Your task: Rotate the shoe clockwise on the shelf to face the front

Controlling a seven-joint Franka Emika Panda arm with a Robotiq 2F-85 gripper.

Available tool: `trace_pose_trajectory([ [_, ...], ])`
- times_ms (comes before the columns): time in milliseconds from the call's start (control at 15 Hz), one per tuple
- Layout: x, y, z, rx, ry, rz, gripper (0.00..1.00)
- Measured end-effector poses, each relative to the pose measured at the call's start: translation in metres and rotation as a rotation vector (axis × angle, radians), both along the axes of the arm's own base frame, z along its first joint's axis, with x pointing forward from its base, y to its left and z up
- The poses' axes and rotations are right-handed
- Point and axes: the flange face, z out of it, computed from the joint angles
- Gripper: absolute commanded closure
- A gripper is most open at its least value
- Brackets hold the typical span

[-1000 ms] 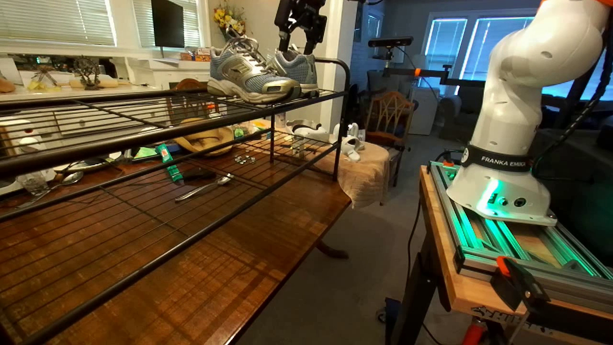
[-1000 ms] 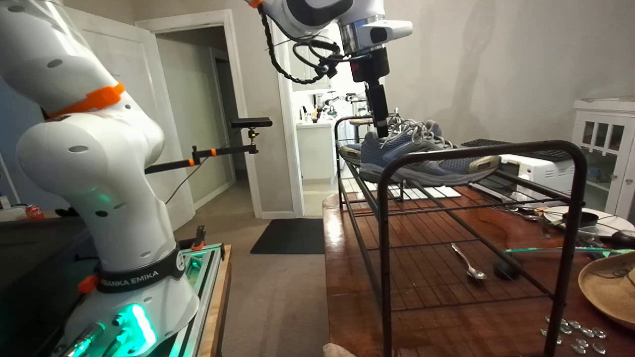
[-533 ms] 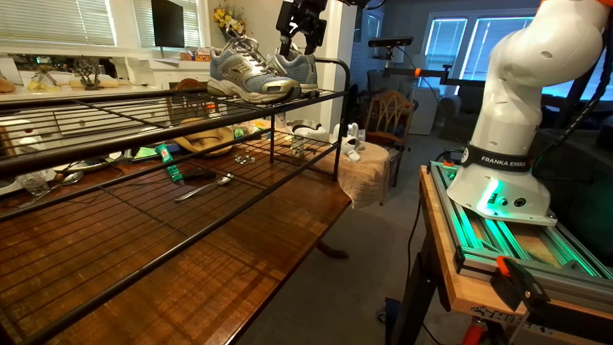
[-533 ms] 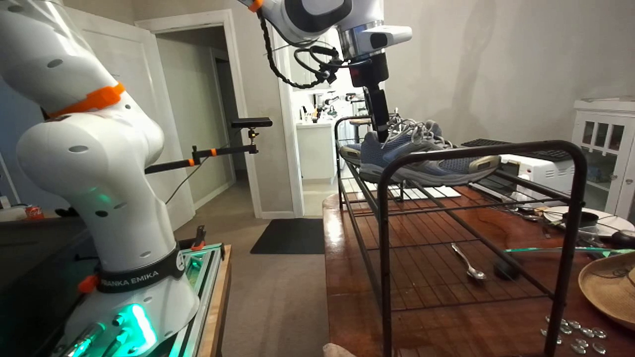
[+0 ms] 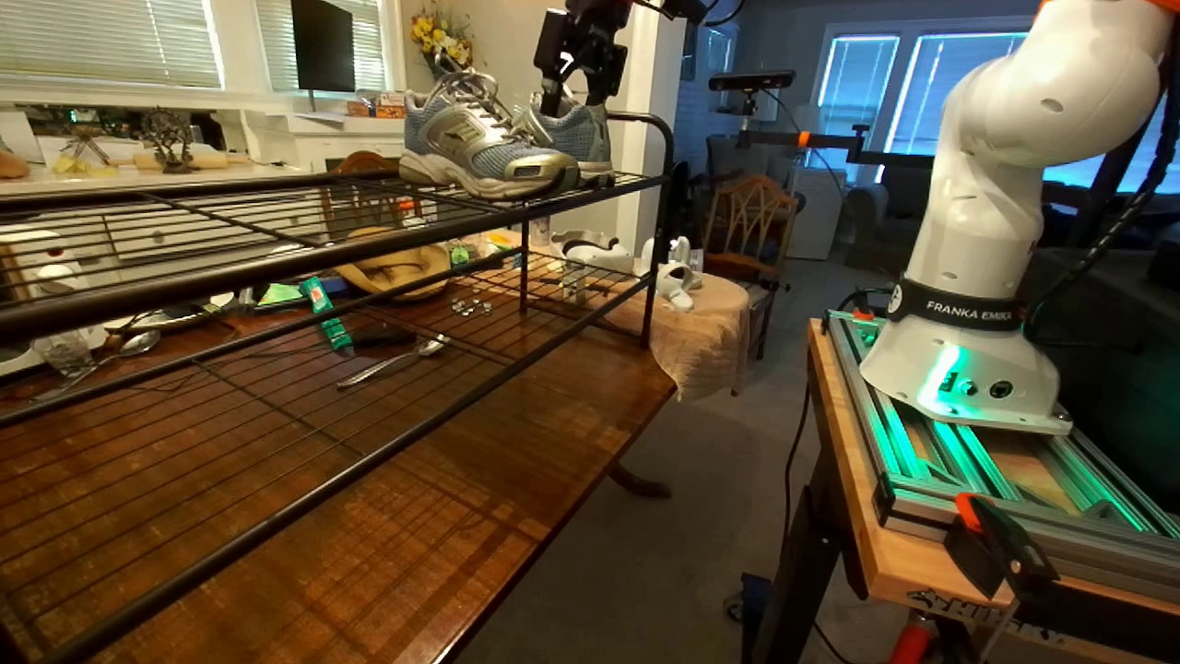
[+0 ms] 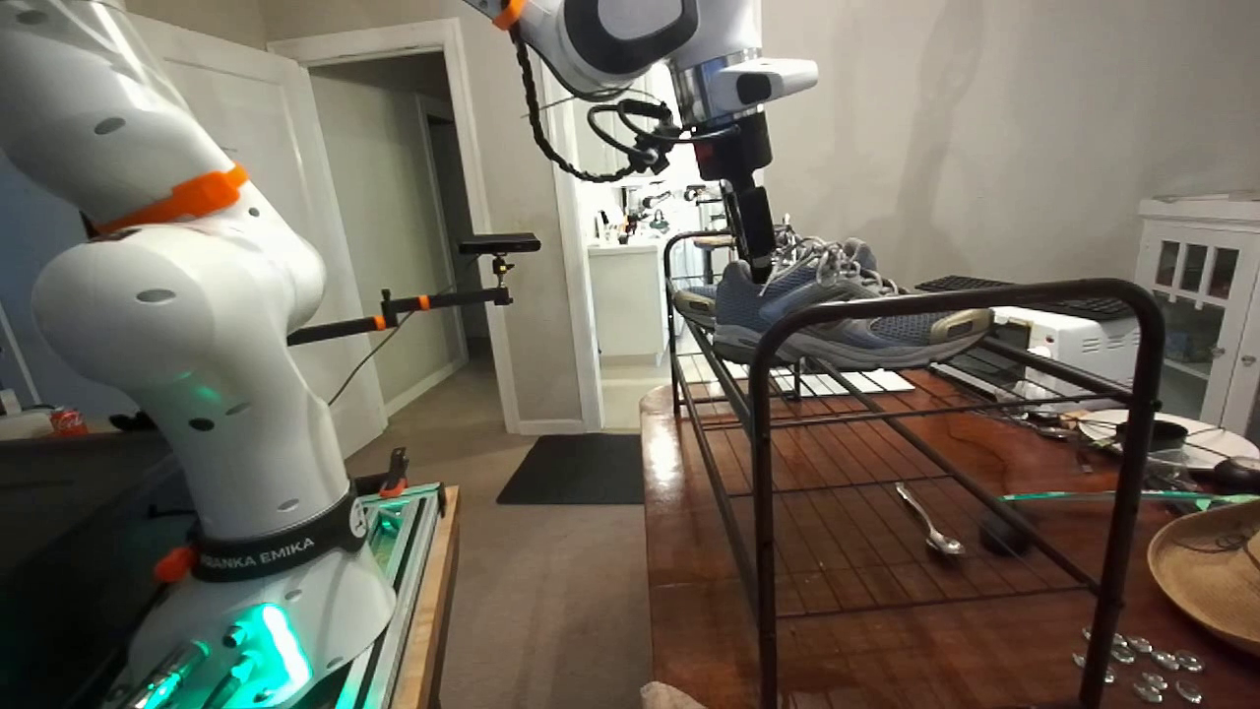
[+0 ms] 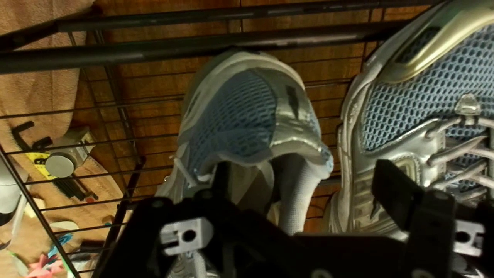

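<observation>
The shoe [image 5: 579, 131] is a grey-silver sneaker on the top rack of the black wire shelf [image 5: 277, 263]. Its heel [image 7: 239, 104] lies at the front rail and its toe points to the back. It also shows in an exterior view [image 6: 837, 320]. My gripper [image 5: 575, 99] is open above its heel end, pointing down [image 6: 760, 276]. In the wrist view [image 7: 305, 183] one finger [image 7: 221, 175] overlaps the shoe's dark opening, seemingly inside it. The other finger [image 7: 393, 197] stands on the side of the second shoe [image 7: 424, 96]. Contact cannot be told.
The second sneaker [image 5: 489, 138] sits close beside, toe to the front rail. The shelf's tubular end frame [image 6: 945, 293] rises beside the shoe. Below are a wooden tabletop [image 5: 516, 443], a spoon [image 6: 930, 522], a straw hat [image 6: 1211, 566] and glass pebbles [image 6: 1152, 655].
My gripper has moved down slightly, its fingertips now lower at the shoe's heel end. The fingers stay apart. Both shoes and the shelf have not moved.
</observation>
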Motion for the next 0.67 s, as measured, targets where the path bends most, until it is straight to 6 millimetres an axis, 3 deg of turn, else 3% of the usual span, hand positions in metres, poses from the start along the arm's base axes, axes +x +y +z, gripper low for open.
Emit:
trace_pose_trajectory([
  [533, 0.0026, -0.0051, -0.0048, -0.012, 0.002, 0.006, 0.99],
  [667, 0.0051, -0.0068, -0.0039, -0.015, 0.000, 0.022, 1.00],
])
